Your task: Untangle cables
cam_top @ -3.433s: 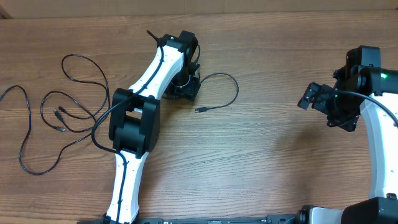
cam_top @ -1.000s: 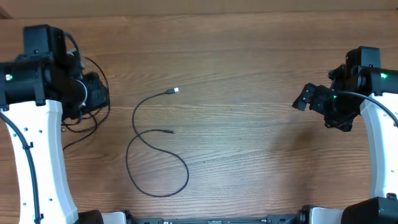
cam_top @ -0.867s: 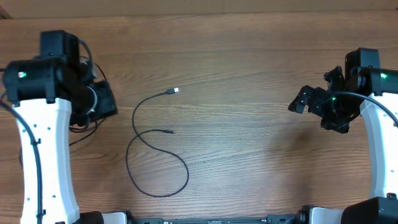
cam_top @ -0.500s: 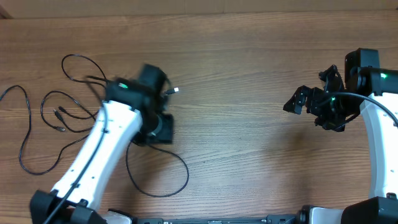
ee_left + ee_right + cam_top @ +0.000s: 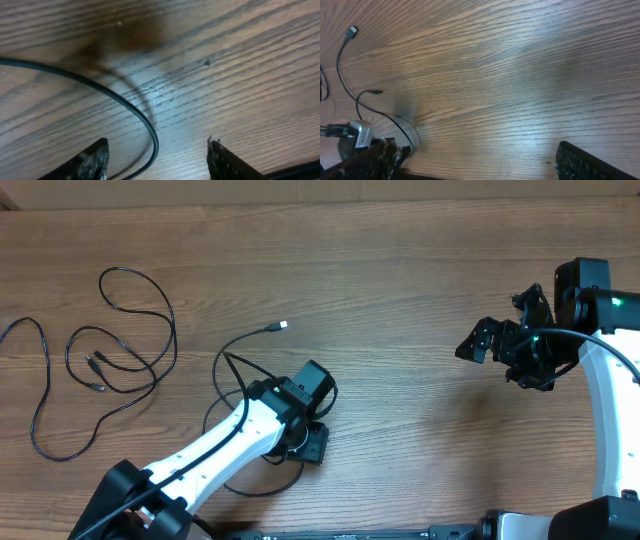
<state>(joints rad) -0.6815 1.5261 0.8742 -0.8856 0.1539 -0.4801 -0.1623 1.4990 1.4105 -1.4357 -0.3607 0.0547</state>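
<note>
Overhead | 2 claws: left claw (image 5: 157,160) spread, right claw (image 5: 482,160) spread | cables: 1 lone cable (image 5: 236,341), tangle (image 5: 92,361) uncounted

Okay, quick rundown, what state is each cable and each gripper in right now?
single cable: lying apart from the others in a loose curve, one strand running between the left gripper's fingers, not pinched.
cable bunch: loose loops crossing one another, lying flat, nothing touching them.
left gripper: open, low over the single cable.
right gripper: open, empty.
</note>
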